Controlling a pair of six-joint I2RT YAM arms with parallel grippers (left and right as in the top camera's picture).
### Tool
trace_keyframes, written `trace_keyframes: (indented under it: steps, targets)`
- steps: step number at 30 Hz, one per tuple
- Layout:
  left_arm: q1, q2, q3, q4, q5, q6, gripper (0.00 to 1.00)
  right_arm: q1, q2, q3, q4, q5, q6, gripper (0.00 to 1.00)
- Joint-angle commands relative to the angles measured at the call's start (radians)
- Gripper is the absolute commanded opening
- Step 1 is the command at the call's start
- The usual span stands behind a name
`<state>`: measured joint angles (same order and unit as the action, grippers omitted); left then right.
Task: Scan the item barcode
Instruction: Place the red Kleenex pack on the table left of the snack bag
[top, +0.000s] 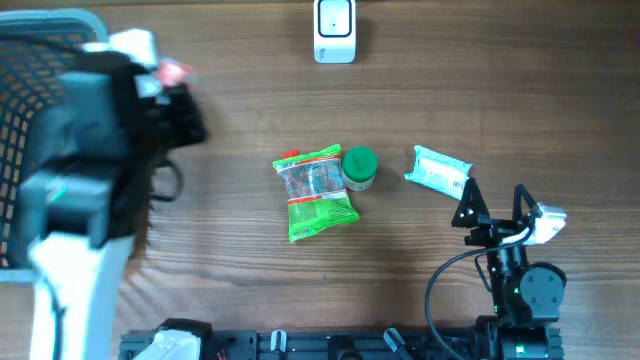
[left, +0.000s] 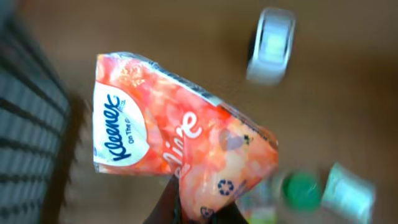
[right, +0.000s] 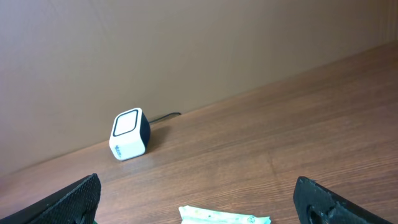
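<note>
Kleenex pack (left: 174, 143) hangs in the left gripper (left: 196, 210), in the air at the upper left of the overhead frame.

The fingers are clenched on its lower edge, so the printed faces stay free; I judge this is for turning a barcode, not visible now, toward the scanner (top: 335, 30) at top centre. The basket (top: 25, 120) lies just beside. The right gripper (top: 496, 200) stands released at lower right, near a white-green packet (top: 440, 172).

Left gripper (left: 194, 206) clenched, right gripper (top: 495, 203) wide.
</note>
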<state>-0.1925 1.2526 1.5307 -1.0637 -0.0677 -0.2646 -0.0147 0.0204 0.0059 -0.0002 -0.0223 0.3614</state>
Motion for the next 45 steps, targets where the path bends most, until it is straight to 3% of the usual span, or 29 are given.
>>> trace_keyframes:
  steps: [1, 6, 10, 12, 13, 14, 15, 19, 20, 21, 22, 31, 35, 40, 41, 42, 43, 44, 45]
  targets:
    - [-0.118, 0.127, -0.203, 0.034, -0.182, -0.142, 0.04, 0.003, -0.006, -0.001, 0.003, -0.005, -0.014, 1.00]
    - [-0.189, 0.313, -0.515, 0.228, -0.182, -0.389, 0.04, 0.003, -0.006, -0.001, 0.003, -0.005, -0.014, 1.00]
    - [-0.217, 0.417, -0.591, 0.352, -0.183, -0.399, 0.05, 0.003, -0.006, -0.001, 0.003, -0.005, -0.014, 1.00]
    - [-0.216, 0.409, -0.590, 0.378, -0.183, -0.381, 0.34, 0.003, -0.006, -0.001, 0.003, -0.005, -0.014, 1.00]
    - [-0.216, 0.399, -0.590, 0.385, -0.184, -0.372, 0.58, 0.003, -0.006, -0.001, 0.004, -0.005, -0.014, 1.00]
    - [-0.216, 0.378, -0.590, 0.383, -0.183, -0.372, 1.00, 0.003, -0.006, -0.001, 0.003, -0.005, -0.014, 1.00]
    - [-0.216, 0.362, -0.589, 0.376, -0.183, -0.372, 1.00, 0.003, -0.006, -0.001, 0.003, -0.005, -0.014, 1.00]
    - [-0.216, 0.200, -0.588, 0.354, -0.150, -0.372, 0.96, 0.003, -0.006, -0.001, 0.003, -0.005, -0.014, 1.00]
    - [-0.216, 0.171, -0.588, 0.358, -0.150, -0.372, 0.73, 0.003, -0.006, -0.001, 0.003, -0.005, -0.014, 1.00]
    - [-0.216, 0.139, -0.588, 0.372, -0.150, -0.372, 0.15, 0.003, -0.006, -0.001, 0.004, -0.005, -0.014, 1.00]
    - [-0.216, 0.136, -0.588, 0.386, -0.150, -0.372, 0.04, 0.003, -0.006, -0.001, 0.004, -0.005, -0.014, 1.00]
    - [-0.215, 0.354, -0.647, 0.510, -0.154, -0.373, 0.04, 0.003, -0.006, -0.001, 0.004, -0.005, -0.014, 1.00]
    - [-0.216, 0.434, -0.647, 0.483, -0.147, -0.462, 0.04, 0.003, -0.006, -0.001, 0.003, -0.005, -0.014, 1.00]
    - [-0.216, 0.402, -0.629, 0.452, -0.127, -0.475, 0.04, 0.003, -0.006, -0.001, 0.003, -0.005, -0.014, 1.00]
    - [-0.216, 0.353, -0.597, 0.415, -0.128, -0.472, 0.08, 0.003, -0.006, -0.001, 0.003, -0.005, -0.014, 1.00]
    - [-0.216, 0.290, -0.553, 0.385, -0.128, -0.434, 0.20, 0.003, -0.006, -0.001, 0.003, -0.005, -0.014, 1.00]
    - [-0.216, 0.217, -0.507, 0.367, -0.132, -0.394, 0.47, 0.003, -0.006, -0.001, 0.004, -0.005, -0.014, 1.00]
    - [-0.216, 0.150, -0.468, 0.358, -0.138, -0.362, 1.00, 0.003, -0.006, -0.001, 0.004, -0.005, -0.014, 1.00]
    - [-0.216, 0.093, -0.439, 0.355, -0.153, -0.341, 1.00, 0.003, -0.006, -0.001, 0.004, -0.005, -0.014, 1.00]
